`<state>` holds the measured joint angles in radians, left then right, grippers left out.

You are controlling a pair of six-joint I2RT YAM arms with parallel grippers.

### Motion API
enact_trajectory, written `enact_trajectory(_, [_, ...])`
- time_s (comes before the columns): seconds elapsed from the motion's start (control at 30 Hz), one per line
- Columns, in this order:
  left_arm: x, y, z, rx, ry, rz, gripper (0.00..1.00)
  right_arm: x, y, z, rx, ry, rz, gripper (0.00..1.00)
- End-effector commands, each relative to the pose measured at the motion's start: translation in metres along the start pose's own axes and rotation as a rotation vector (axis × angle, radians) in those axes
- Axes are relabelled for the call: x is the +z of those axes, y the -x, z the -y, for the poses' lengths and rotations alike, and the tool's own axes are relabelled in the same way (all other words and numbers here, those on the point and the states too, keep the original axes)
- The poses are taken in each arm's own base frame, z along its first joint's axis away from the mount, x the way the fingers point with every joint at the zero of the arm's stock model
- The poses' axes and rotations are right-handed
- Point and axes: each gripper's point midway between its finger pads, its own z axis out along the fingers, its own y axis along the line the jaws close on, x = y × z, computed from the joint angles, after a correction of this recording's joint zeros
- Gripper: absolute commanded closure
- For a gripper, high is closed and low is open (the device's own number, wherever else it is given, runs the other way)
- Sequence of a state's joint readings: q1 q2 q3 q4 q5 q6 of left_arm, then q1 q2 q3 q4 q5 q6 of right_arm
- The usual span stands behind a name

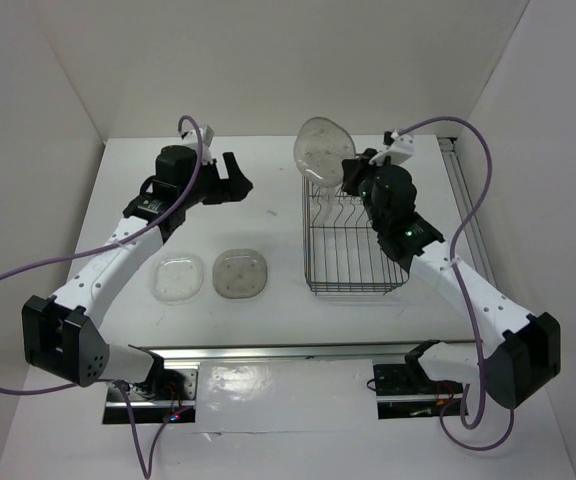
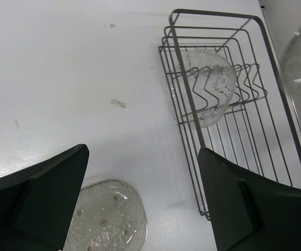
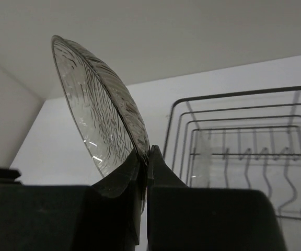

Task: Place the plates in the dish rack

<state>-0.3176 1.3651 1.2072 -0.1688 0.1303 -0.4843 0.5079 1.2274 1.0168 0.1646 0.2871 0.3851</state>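
White table — right gripper pinches plate, perhaps smoky.

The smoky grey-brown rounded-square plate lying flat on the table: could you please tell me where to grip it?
I would take the smoky grey-brown plate by its upturned rim, from straight above, pinching across it: lying flat, only the rim offers an edge. Choose the side away from the clear plastic plate.

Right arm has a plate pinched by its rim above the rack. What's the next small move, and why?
Probably lower the right tool so the held plate slides edge-first into a free slot of the dish rack. It is tilted near-upright above the rack's far end; one clear plate already sits among the prongs, so aim beside it.
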Motion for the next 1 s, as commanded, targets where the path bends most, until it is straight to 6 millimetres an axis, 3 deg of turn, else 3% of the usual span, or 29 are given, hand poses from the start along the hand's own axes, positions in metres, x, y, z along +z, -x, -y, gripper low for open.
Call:
enact_trajectory(0.0, [-0.005,0.022,-0.008,-0.033,0.093,0.054,0.00,-0.020,0.053,0.045,0.009,-0.294,0.149,1.00])
enact_trajectory(0.2, [0.001,0.020,-0.020,-0.057,0.171,0.026,0.00,-0.046,0.066,0.087,-0.083,-0.533,0.156,1.00])
enact_trajectory(0.43, [0.004,0.014,-0.029,-0.059,0.220,-0.007,0.00,-0.055,0.055,0.120,-0.099,-0.727,0.165,1.00])
enact_trajectory(0.6, [0.005,0.013,-0.036,-0.067,0.258,-0.012,0.00,-0.036,0.041,0.115,-0.093,-0.723,0.137,1.00])
enact_trajectory(0.67, [0.003,0.015,-0.037,-0.077,0.274,-0.007,0.00,-0.027,0.027,0.115,-0.114,-0.729,0.101,1.00])
enact_trajectory(0.97, [-0.003,0.018,-0.041,-0.075,0.305,0.001,0.00,-0.009,-0.002,0.115,-0.135,-0.719,0.053,1.00])
